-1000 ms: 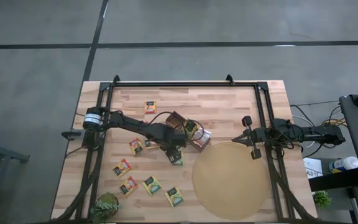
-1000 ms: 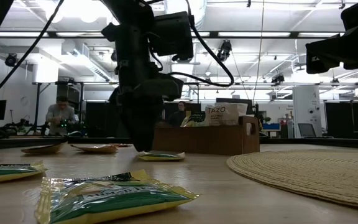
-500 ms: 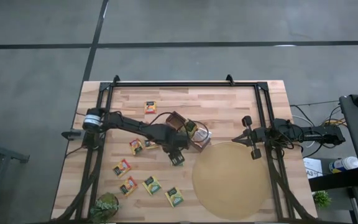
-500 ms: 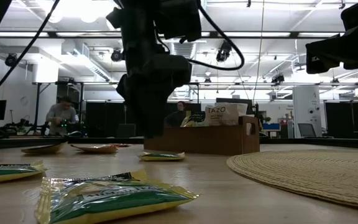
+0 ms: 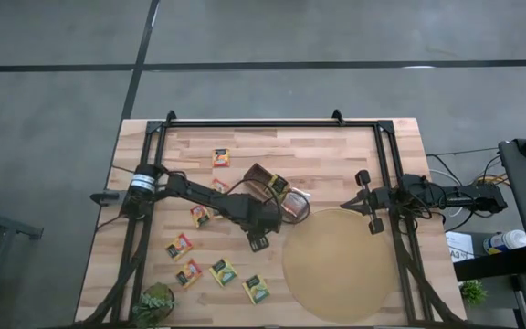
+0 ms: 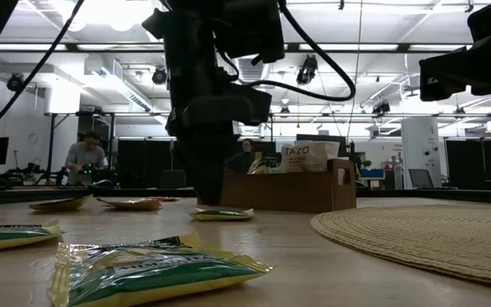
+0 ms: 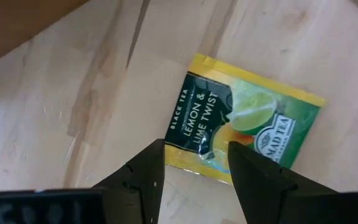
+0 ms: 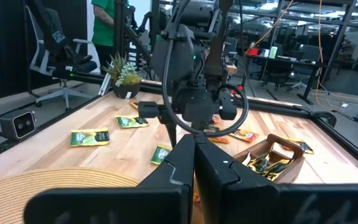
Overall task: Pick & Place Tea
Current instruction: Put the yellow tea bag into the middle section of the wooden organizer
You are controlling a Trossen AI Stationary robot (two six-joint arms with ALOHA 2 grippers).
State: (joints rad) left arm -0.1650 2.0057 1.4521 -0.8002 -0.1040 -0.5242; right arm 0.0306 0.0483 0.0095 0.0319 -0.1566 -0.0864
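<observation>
Lemon-lime tea sachet flat on surface, likely light, thin (edge pinch advisable), under parted left end effector.

A brown wooden box sits near the middle of the light wood table, just beside a big round woven mat. A small potted plant stands at 1 table corner. A person in green stands beyond the table.
</observation>
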